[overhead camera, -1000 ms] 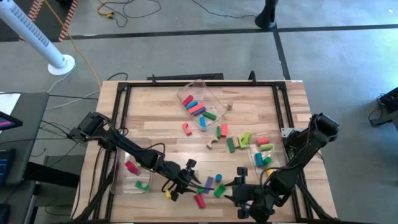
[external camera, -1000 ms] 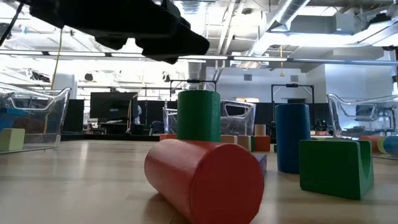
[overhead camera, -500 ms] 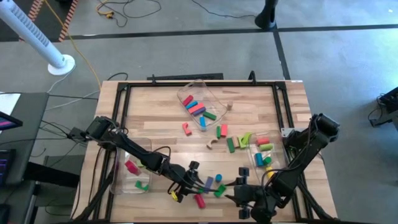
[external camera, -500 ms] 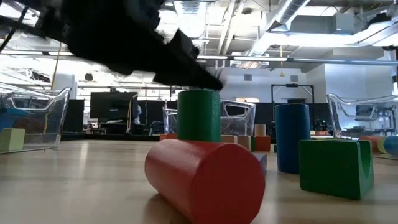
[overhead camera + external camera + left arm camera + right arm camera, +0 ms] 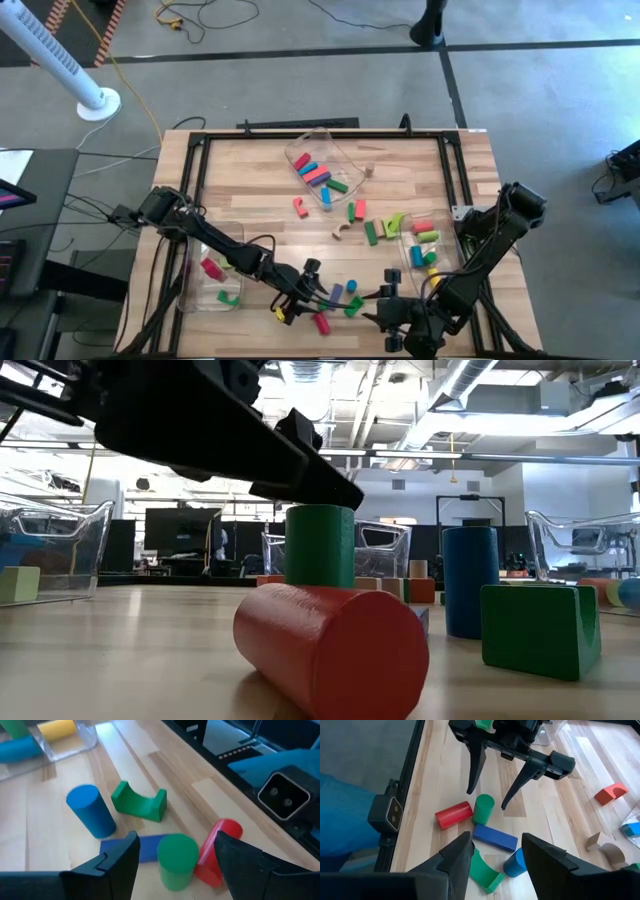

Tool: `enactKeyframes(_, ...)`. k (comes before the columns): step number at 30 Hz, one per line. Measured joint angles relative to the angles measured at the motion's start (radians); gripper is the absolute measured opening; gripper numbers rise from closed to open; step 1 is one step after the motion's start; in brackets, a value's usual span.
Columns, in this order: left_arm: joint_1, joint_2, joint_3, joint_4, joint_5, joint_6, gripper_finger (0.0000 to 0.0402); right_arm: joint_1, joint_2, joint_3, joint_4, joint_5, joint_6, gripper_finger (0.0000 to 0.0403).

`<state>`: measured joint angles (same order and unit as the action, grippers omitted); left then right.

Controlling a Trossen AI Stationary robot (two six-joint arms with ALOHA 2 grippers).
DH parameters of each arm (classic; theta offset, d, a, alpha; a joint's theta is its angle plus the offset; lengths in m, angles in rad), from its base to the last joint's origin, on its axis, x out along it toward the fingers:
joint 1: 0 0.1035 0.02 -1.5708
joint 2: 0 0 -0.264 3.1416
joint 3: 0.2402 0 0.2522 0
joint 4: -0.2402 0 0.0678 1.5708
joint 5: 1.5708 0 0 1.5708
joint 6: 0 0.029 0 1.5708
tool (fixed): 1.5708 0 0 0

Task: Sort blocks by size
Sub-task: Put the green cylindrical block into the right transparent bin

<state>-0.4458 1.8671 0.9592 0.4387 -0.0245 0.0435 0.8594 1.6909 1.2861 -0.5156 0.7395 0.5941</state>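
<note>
Hovering over the front-edge cluster, the left gripper [image 5: 490, 770] holds its fingers [image 5: 117, 860] spread, straddling the upright green cylinder [image 5: 176, 860] without gripping it. A red cylinder [image 5: 453, 814] lies beside it; a blue bar [image 5: 495, 838], blue cylinder [image 5: 91, 812] and green arch [image 5: 139, 802] sit close by. The right gripper [image 5: 492, 857] waits nearby, fingers apart and empty. Other blocks [image 5: 372, 228] lie mid-table and in three bins [image 5: 322, 160].
</note>
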Motion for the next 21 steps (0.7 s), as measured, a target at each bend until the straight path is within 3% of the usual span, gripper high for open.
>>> enactKeyframes(11, -0.005, 0.099, 0.027, 0.039, -0.052, -0.001, 0.0240, -0.004, 0.000, 0.000, 0.000, 0.000, 0.002, 0.0203)
enactKeyframes(21, -0.007, 0.099, 0.052, 0.017, -0.048, 0.004, 0.0240, 0.011, 0.000, -0.001, 0.000, 0.000, 0.008, 0.0203)
